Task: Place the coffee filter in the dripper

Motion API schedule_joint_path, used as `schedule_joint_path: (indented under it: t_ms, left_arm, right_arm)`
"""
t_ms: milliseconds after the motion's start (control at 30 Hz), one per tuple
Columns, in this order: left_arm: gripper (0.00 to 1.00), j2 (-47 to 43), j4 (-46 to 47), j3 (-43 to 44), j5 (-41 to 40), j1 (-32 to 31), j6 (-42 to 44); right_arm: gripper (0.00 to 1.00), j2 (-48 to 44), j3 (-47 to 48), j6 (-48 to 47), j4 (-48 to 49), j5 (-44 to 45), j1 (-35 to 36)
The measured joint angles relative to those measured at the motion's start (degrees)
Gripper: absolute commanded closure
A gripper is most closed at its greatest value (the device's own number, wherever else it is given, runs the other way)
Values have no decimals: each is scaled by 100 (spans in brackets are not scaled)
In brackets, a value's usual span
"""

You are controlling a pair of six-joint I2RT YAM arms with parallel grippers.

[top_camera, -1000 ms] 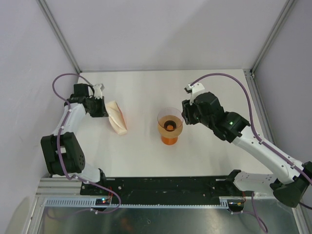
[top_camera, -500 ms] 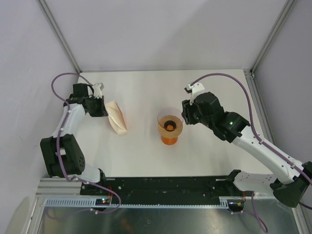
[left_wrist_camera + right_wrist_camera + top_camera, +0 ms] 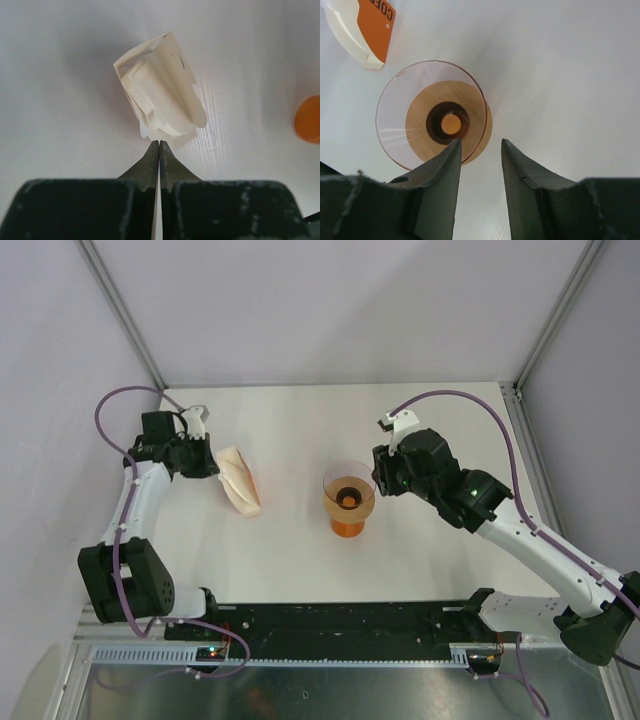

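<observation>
Left wrist: your left hand [image 3: 159, 144] clenched, tips at filter stack [image 3: 160, 100];
Right wrist: your right hand [image 3: 481, 145] released, just beside dripper [image 3: 432, 115]

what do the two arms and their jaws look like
The left arm and right arm share white links, black joints and black bases. A purple cable loops over each. The jaws are dark, tapered, scuffed. A green light shows on the right arm.

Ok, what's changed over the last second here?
The left tool closed fully and now stands shut at the near edge of the filter stack; whether it holds anything is unclear. Its arm rose slightly. The stack, the dripper and the open right tool stayed put.
</observation>
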Motion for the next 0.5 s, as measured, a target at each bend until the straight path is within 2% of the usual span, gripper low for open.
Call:
schedule_joint_path:
  t_ms: [100, 200, 267, 500]
  left_arm:
    - [71, 28, 2, -2, -26, 0, 13]
    - [59, 168, 4, -2, -31, 0, 44]
    - [60, 295, 4, -2, -33, 2, 68]
    - [76, 632, 11, 42, -55, 7, 96]
  right_arm:
    - [57, 0, 0, 0, 2, -22, 0]
    - [57, 0, 0, 0, 2, -46, 7]
    - [57, 0, 0, 2, 0, -48, 11]
    - [57, -2, 0, 11, -2, -46, 22]
